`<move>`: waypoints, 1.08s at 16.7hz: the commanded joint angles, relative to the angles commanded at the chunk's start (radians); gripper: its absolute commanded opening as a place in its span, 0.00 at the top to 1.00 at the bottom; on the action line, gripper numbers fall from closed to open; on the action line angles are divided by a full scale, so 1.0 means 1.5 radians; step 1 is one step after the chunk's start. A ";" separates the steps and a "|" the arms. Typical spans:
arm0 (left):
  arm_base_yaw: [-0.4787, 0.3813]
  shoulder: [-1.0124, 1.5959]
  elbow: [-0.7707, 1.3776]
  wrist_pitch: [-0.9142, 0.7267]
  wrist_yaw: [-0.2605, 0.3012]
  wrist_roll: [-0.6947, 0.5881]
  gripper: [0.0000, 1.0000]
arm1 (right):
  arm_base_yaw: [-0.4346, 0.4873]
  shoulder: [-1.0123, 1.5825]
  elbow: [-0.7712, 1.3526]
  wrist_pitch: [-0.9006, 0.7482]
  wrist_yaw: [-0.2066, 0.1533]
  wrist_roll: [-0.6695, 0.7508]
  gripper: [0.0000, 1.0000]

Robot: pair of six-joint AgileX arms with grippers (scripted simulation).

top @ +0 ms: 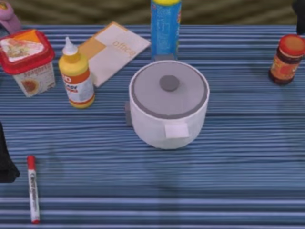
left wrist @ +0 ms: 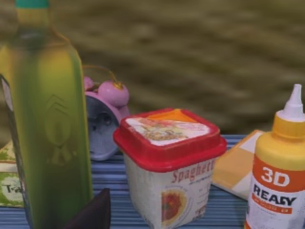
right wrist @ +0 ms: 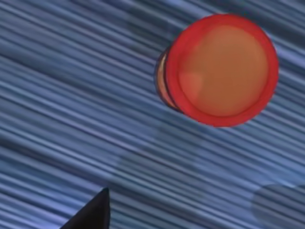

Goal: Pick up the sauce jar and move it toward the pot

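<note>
Red-lidded round sauce jar [top: 286, 59] upright | white cylindrical pot [top: 168, 105] apart

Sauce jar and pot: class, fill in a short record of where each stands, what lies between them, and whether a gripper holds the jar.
sauce jar: upright, far right of the table, lid on
pot: table centre, grey lid on
between them: bare striped table
jar held: no, nothing touches it
right arm: above the jar, looking down on its lid
left arm: low at the left edge, near the red-lidded tub
</note>
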 joint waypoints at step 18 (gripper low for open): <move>0.000 0.000 0.000 0.000 0.000 0.000 0.00 | 0.003 0.362 0.419 -0.156 -0.018 -0.080 0.00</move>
